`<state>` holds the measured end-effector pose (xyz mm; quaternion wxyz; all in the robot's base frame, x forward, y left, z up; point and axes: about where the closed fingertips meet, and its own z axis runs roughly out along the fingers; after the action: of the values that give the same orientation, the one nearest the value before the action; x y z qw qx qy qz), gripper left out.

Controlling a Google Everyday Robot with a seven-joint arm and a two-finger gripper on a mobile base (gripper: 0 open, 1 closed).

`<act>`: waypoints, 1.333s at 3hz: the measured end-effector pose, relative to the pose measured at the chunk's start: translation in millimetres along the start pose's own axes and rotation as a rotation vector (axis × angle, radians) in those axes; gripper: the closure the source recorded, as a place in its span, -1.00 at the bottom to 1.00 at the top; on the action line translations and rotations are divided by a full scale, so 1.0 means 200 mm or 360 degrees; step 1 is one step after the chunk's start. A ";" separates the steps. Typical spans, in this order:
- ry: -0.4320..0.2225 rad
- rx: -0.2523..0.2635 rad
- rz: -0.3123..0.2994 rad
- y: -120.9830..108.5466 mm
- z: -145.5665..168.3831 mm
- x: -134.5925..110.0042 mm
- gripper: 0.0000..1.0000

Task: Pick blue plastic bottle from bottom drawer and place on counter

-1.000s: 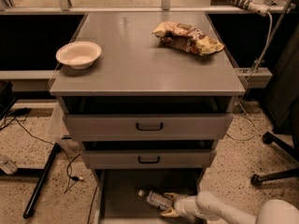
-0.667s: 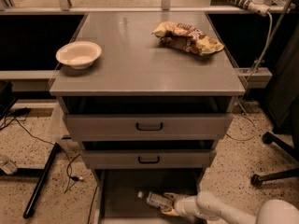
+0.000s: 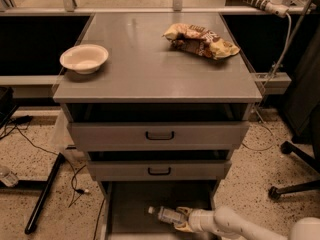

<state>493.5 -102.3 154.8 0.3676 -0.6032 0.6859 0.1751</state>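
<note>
Blue plastic bottle (image 3: 167, 215) lies on its side on the bottom drawer (image 3: 129, 208) floor, white cap pointing left. Hand (image 3: 183, 219) reaches in from the right, at the bottle's base end; grip state: closed. Tabletop (image 3: 150, 71) holds a white bowl (image 3: 84, 58) left and a chip bag (image 3: 201, 40) back right.

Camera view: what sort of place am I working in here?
Probably a lab or workshop, not a home: a grey metal drawer cabinet on speckled flooring, loose cables on the floor, an office-chair base at right. The gripper is down in the bottom drawer, at the blue plastic bottle.
</note>
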 end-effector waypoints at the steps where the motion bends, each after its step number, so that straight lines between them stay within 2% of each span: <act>1: -0.0002 0.0084 -0.0077 -0.02 -0.25 -0.12 1.00; 3: 0.0084 0.0251 -0.0218 -0.08 -0.83 -0.35 1.00; 4: 0.0110 0.0291 -0.0265 -0.15 -1.08 -0.48 1.00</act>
<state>459.4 -189.9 374.3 0.4106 -0.6277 0.6586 0.0598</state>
